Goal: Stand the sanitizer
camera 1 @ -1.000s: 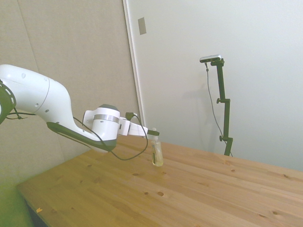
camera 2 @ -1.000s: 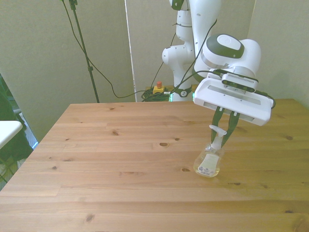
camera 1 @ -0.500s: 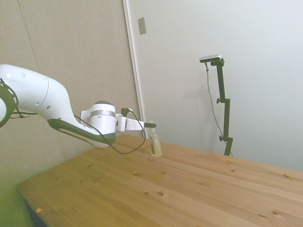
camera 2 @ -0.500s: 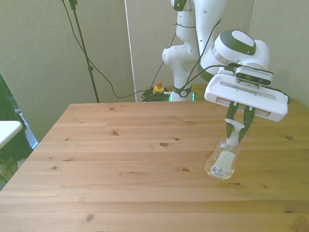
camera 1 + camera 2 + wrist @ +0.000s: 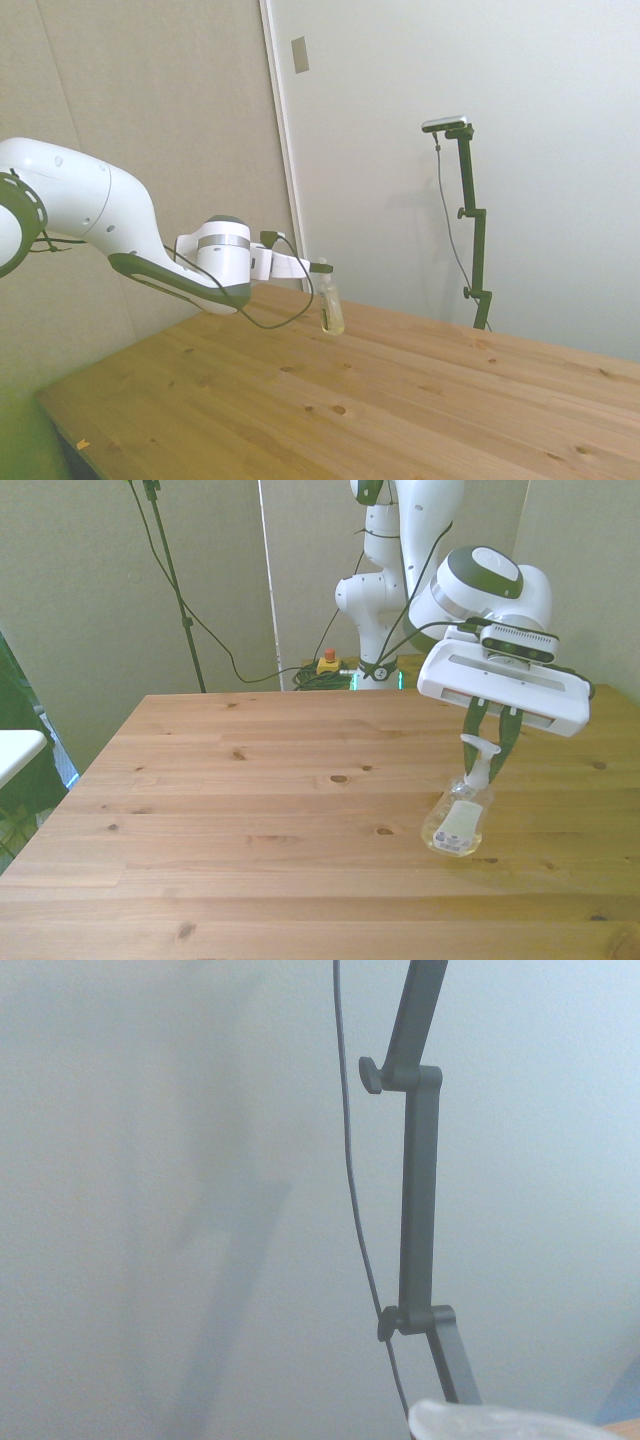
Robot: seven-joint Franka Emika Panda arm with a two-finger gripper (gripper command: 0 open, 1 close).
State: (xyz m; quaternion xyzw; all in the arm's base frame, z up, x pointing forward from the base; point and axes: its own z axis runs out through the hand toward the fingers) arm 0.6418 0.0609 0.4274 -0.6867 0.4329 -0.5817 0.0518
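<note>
Sanitizer (image 5: 460, 822) is gripped at its pump neck by the closed jaws (image 5: 487, 763), hanging at six o'clock below them, long axis near upright, base several centimetres above the tabletop (image 5: 250, 820)

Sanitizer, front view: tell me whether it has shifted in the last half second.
Yes, slightly. The sanitizer, held at its neck by the end effector, shifted toward the front view's left against the table's knots, and looks a little more tilted.
</note>
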